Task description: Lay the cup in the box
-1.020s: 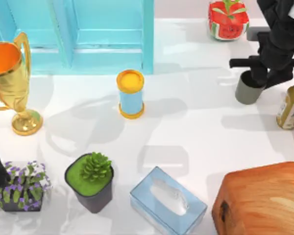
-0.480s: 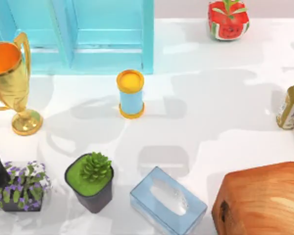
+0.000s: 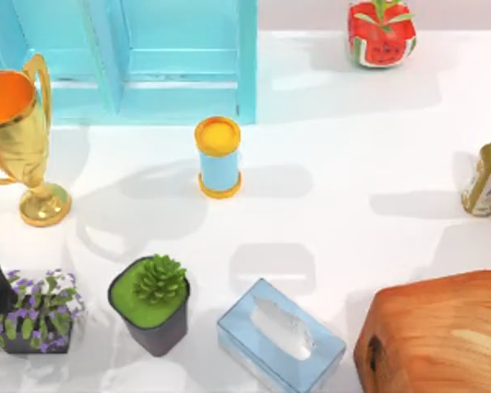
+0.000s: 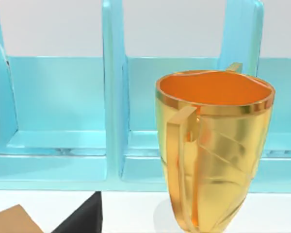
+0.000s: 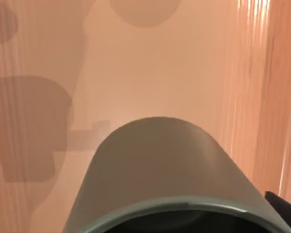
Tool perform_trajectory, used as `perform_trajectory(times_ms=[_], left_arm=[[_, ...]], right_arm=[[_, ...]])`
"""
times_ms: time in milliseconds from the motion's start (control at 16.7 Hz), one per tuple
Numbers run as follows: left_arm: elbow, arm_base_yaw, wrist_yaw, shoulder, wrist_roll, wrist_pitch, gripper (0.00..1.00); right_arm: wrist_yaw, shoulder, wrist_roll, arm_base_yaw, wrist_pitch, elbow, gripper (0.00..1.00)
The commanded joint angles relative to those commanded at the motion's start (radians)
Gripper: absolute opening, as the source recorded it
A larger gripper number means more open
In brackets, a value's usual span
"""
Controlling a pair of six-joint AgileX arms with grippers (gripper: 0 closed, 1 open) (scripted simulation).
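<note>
The cup (image 5: 160, 170) is matte grey-green with a dark inside. The box (image 3: 180, 57) is orange-brown, the trophy (image 3: 16, 123) shiny gold with an orange bowl, the cylinder (image 3: 218, 157) light blue with yellow rims, the watermelon pot (image 3: 380, 37) red, the table (image 3: 352, 164) white.

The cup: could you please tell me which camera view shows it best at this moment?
The right wrist view shows it best: the cup sits close up, its grey-green wall and dark rim plain against a pale surface. The top view and left wrist view give nothing of it; they show the gold trophy and blue shelf.
</note>
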Motion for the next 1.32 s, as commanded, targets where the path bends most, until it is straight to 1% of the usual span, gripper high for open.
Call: perform_trajectory(times_ms=[360,720,1020,1320], left_arm=[[0.000,0.000,0.000,0.000,0.000,0.000,1.00],[0.000,0.000,0.000,0.000,0.000,0.000,1.00],[0.000,0.000,0.000,0.000,0.000,0.000,1.00],[0.000,0.000,0.000,0.000,0.000,0.000,1.00]], right_arm=[[0.000,0.003,0.003,0.004,0.018,-0.016,0.00],[0.004,0.007,0.022,0.020,0.224,-0.219,0.00],[0.003,0.007,0.024,0.024,0.253,-0.247,0.00],[0.003,0.007,0.024,0.024,0.253,-0.247,0.38]])
